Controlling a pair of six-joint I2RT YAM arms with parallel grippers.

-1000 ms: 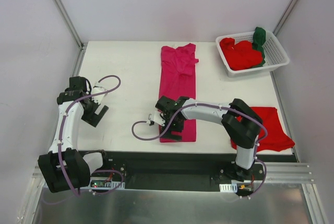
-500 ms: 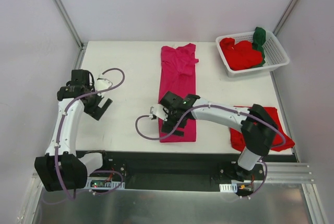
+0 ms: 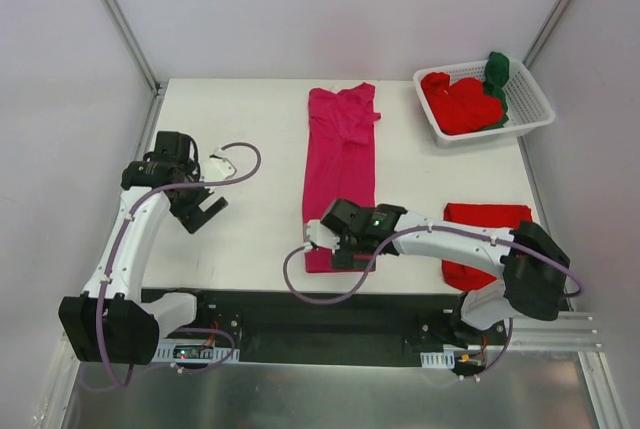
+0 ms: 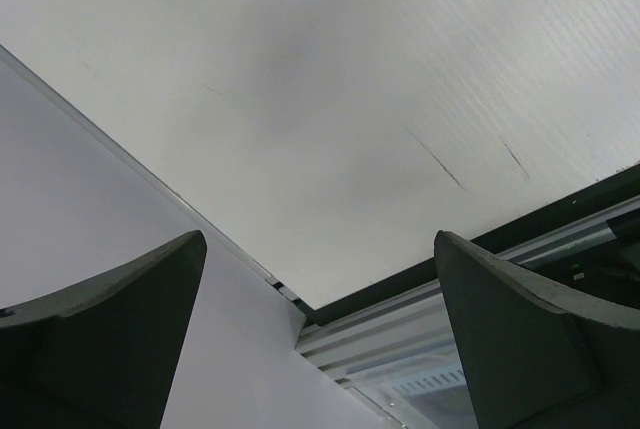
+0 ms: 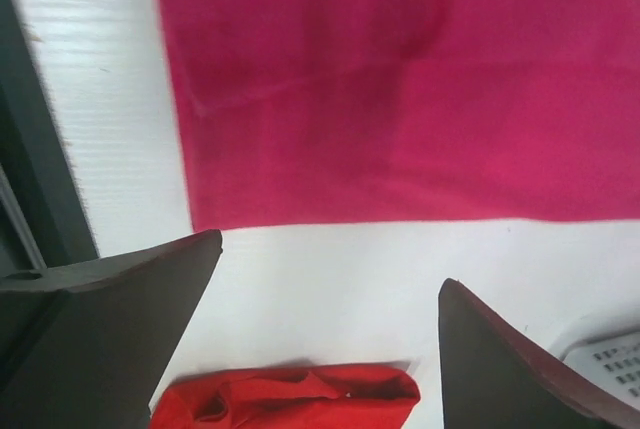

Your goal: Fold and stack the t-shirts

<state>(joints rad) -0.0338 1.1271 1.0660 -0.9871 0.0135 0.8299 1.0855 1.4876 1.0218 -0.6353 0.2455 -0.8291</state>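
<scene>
Top external view: a magenta-pink cloth t-shirt (image 3: 340,149), folded lengthwise into a long narrow strip, lies down the middle of the white desk (image 3: 250,119), its collar end at the far side. The right hand (image 3: 348,254) is over the strip's near end. The right wrist view shows its fingers (image 5: 110,319) spread wide with nothing between them, pink cloth and bare desk below.

A bright red cloth t-shirt (image 3: 490,216), folded flat, lies at the near right of the desk, partly under the right arm and well apart from the pink one.

At the far right corner stands a white slotted plastic basket (image 3: 500,132) holding a heap of bright red shirts (image 3: 460,104) and a dark green shirt (image 3: 497,74) draped at its far rim.

The left hand (image 3: 205,214) hangs over bare desk at the left, fully open and holding nothing.
</scene>
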